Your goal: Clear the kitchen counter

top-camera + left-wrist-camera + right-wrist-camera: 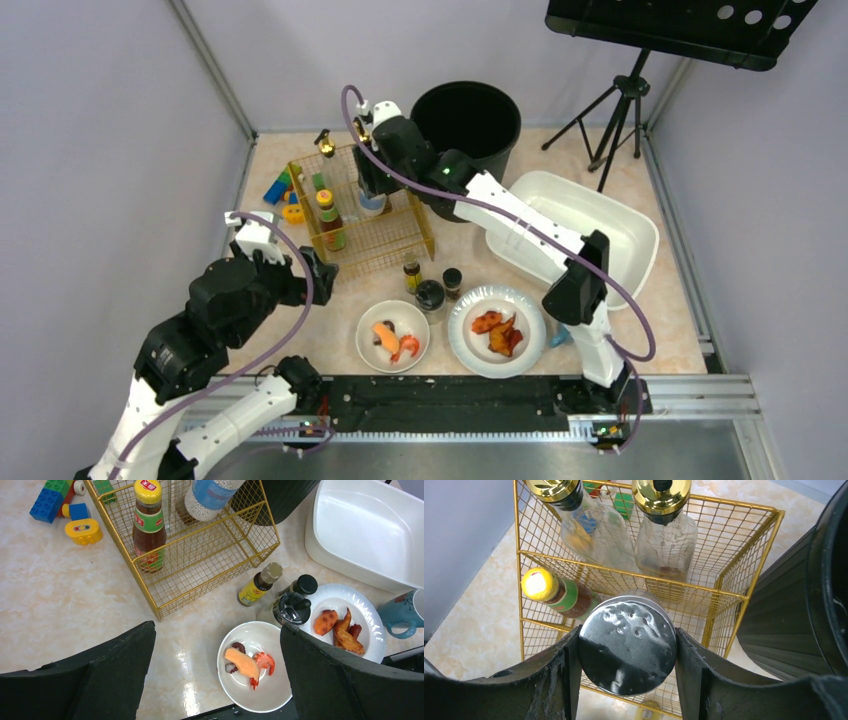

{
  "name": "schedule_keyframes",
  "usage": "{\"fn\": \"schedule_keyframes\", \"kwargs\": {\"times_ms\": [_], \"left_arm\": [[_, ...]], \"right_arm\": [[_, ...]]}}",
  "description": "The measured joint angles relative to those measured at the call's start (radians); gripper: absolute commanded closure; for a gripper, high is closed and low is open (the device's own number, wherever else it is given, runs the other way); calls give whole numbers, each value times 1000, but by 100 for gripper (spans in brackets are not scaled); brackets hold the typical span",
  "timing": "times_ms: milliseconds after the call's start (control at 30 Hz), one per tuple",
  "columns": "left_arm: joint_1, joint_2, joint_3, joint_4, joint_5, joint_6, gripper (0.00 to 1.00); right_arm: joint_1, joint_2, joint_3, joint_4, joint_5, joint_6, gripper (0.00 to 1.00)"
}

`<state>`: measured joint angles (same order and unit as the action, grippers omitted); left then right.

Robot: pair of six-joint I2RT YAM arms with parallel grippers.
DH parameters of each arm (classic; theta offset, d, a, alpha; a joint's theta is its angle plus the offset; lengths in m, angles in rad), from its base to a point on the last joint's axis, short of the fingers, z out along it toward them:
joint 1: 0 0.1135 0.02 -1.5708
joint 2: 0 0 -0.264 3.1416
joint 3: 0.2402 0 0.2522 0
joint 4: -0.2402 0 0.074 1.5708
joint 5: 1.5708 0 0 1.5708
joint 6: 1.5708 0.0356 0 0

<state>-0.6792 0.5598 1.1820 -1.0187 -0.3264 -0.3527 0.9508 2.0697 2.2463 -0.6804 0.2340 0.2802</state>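
The beige speckled kitchen counter (330,345) (60,590) carries a gold wire basket (385,245) (200,565) (734,595). My right gripper (372,195) (626,665) reaches down into the basket, shut on a shaker jar (626,642) (210,497) with a silver lid and white grains; whether the jar rests on the basket floor I cannot tell. A brown sauce bottle (329,220) (148,527) (559,592) with a yellow cap stands in the basket beside it. My left gripper (300,270) (216,630) hovers open over the counter, left of the bowl, holding nothing.
Two gold-capped glass bottles (594,525) (666,530) stand at the basket's far side. A seafood bowl (393,335), a plate of fried pieces (497,330), three small bottles (430,290) and a blue mug (400,615) sit near the front. Black bin (466,115), white tub (580,225), toy bricks (283,190).
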Motion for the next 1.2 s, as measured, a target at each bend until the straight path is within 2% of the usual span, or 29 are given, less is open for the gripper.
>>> {"fn": "schedule_keyframes", "kwargs": {"times_ms": [667, 733, 867, 1000, 1200], "left_arm": [[0, -18, 0, -8, 0, 0, 1], [0, -20, 0, -10, 0, 0, 1], [0, -21, 0, -13, 0, 0, 1], [0, -21, 0, -15, 0, 0, 1], [0, -21, 0, -15, 0, -1, 1]], "right_arm": [[3, 190, 53, 27, -64, 20, 96], [4, 200, 53, 28, -64, 20, 93], [7, 211, 53, 29, -67, 20, 81], [11, 213, 53, 30, -67, 19, 74], [18, 217, 53, 33, -66, 19, 55]]}}
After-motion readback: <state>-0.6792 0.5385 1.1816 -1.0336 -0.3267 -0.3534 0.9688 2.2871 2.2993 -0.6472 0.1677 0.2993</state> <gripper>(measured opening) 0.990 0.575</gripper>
